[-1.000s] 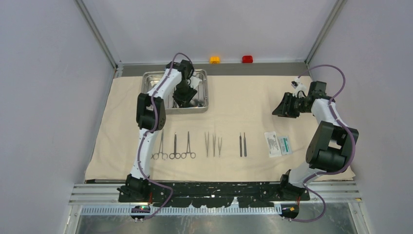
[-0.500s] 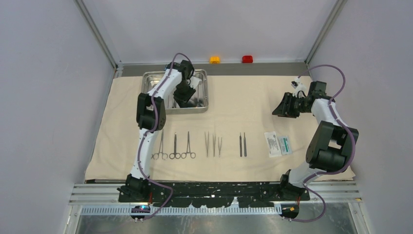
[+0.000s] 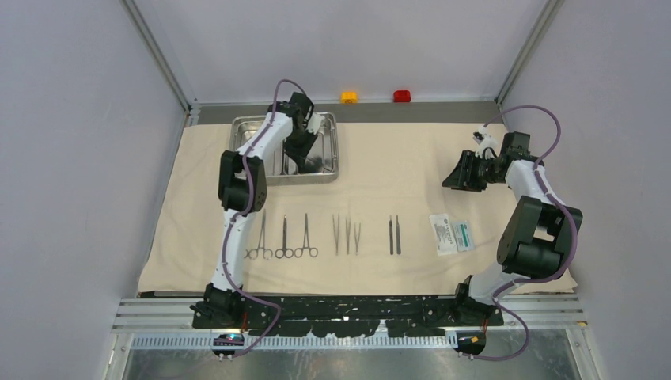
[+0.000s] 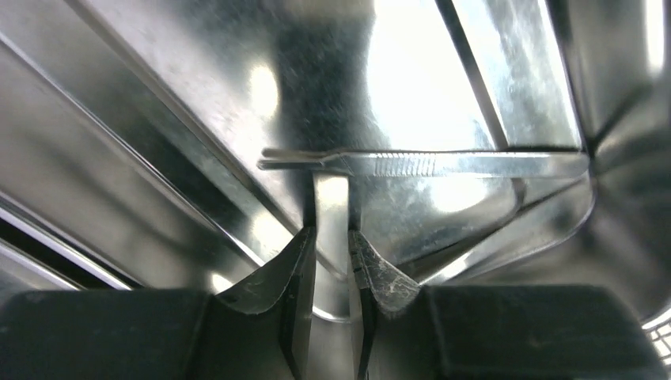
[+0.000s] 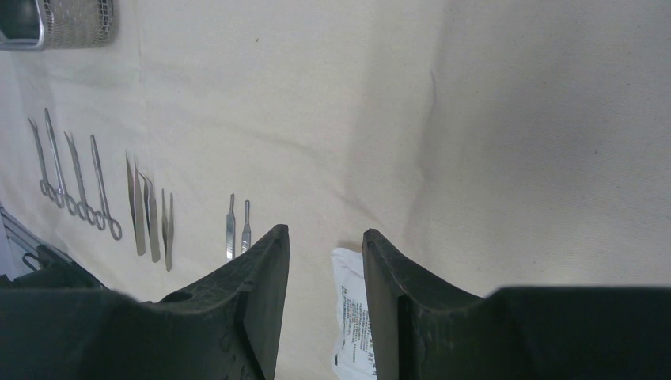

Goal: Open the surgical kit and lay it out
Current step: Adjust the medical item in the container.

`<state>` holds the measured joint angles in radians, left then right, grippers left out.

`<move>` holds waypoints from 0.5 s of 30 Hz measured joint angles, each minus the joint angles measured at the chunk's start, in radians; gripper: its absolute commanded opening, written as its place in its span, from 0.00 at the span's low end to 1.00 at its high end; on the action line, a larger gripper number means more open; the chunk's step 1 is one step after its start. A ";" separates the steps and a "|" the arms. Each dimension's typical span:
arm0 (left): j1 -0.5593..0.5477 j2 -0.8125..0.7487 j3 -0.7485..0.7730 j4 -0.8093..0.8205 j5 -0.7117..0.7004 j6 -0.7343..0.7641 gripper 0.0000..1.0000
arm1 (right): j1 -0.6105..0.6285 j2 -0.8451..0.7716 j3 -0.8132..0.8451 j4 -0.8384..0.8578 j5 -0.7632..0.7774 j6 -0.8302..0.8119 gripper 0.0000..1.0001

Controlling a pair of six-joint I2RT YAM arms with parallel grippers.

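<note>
tweezers (image 4: pixel 427 164) in steel tray (image 4: pixel 158 119), left jaws nearly together, holding nothing, right jaws spread, empty

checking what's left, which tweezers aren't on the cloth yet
the slim steel tweezers in the shiny steel tray, at the left claw; the other three lie on the beige cloth
</note>
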<state>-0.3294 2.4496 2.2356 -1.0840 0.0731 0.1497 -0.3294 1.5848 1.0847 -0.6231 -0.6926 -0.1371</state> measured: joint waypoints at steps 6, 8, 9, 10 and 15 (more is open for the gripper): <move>0.006 0.000 0.002 0.086 -0.001 -0.036 0.23 | 0.000 0.000 0.000 0.000 0.000 0.000 0.45; 0.007 0.000 0.003 0.109 -0.002 -0.043 0.23 | 0.000 0.003 0.001 0.000 0.000 0.000 0.45; 0.007 0.001 0.006 0.116 -0.002 -0.045 0.23 | 0.000 0.006 0.002 0.000 0.000 0.000 0.45; 0.007 0.002 0.009 0.123 -0.003 -0.047 0.23 | 0.000 0.009 0.002 0.000 0.000 0.000 0.45; 0.007 0.023 0.040 0.160 -0.012 -0.066 0.23 | 0.000 0.015 0.002 -0.001 0.001 0.000 0.45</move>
<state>-0.3222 2.4722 2.2761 -0.9241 0.0612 0.0841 -0.3294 1.6001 1.0866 -0.6239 -0.6914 -0.1375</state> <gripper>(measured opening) 0.227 0.446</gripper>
